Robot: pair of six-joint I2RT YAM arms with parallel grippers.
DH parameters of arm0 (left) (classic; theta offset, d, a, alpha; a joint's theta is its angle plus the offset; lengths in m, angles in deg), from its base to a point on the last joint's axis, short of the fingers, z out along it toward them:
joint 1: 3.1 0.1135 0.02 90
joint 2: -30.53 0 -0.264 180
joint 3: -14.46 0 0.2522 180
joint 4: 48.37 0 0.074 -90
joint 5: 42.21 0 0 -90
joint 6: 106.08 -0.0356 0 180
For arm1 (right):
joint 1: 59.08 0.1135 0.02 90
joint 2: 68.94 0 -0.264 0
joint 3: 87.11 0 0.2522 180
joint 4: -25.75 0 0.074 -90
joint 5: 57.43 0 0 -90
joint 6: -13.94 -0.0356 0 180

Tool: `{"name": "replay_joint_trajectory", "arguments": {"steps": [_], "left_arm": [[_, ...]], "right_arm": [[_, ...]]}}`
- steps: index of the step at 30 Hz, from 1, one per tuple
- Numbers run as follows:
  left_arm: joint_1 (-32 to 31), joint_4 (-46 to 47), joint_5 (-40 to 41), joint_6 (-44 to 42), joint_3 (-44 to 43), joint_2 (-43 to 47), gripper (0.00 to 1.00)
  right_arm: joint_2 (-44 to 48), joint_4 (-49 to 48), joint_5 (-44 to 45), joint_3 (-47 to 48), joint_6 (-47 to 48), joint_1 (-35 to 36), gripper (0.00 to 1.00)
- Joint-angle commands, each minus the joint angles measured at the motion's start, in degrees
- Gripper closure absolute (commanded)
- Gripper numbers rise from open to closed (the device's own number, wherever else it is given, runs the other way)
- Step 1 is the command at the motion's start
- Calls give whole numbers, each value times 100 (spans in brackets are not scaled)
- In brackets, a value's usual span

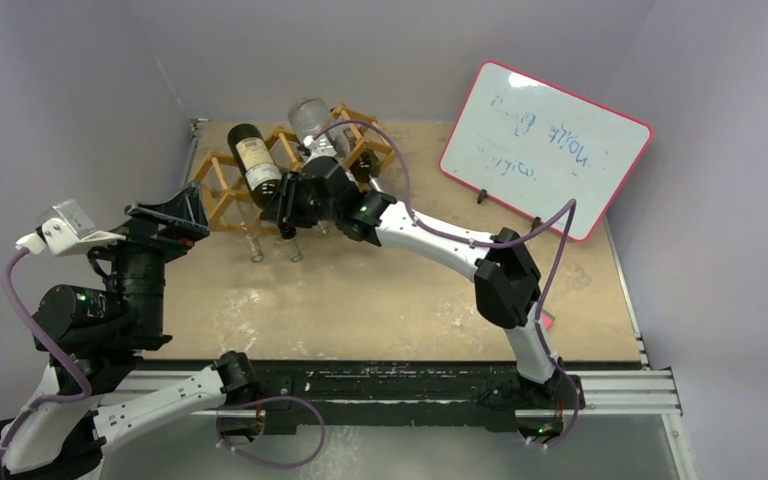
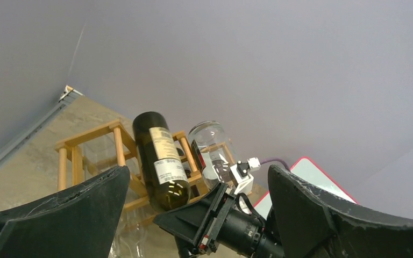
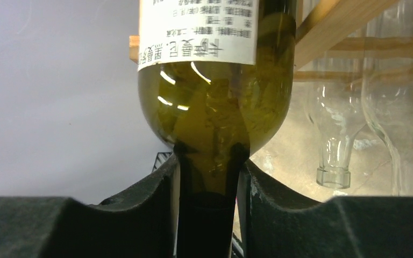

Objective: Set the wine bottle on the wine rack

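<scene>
The wine bottle [image 1: 256, 163] is dark green with a white label. It lies tilted across the wooden wine rack [image 1: 222, 187], base up and away from me, neck toward me. My right gripper [image 1: 282, 210] is opening around its neck. In the right wrist view the fingers are around the neck [image 3: 207, 183] below the bottle's shoulder [image 3: 215, 107]. My left gripper [image 1: 165, 215] is open and empty, left of the rack. Its view shows the bottle [image 2: 161, 161], the rack [image 2: 86, 140] and the right gripper [image 2: 193, 215].
A clear glass bottle [image 1: 312, 122] lies in the rack to the right of the wine bottle. Clear bottle necks [image 3: 336, 134] hang below the slats. A red-framed whiteboard [image 1: 545, 145] leans at the back right. Grey walls enclose the table.
</scene>
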Motion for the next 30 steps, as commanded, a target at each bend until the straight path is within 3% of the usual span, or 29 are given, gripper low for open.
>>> {"name": "replay_joint_trajectory", "arguments": {"steps": [1, 11, 18, 26, 30], "left_arm": [[5, -279, -371, -367, -172, -63, 0], [10, -203, -417, -341, -84, -13, 0], [9, -181, -316, -434, -66, -43, 0], [8, -472, -232, -534, -122, -90, 0], [14, -988, 184, -449, -32, -157, 0]], "right_arm": [[208, -876, -63, 228, 40, 14, 54], [334, -714, -72, 107, 124, 11, 40], [760, -575, 501, -72, 583, 9, 17], [1477, -409, 910, -257, 1221, 7, 14], [2238, -303, 1326, -876, 1632, 9, 13]]}}
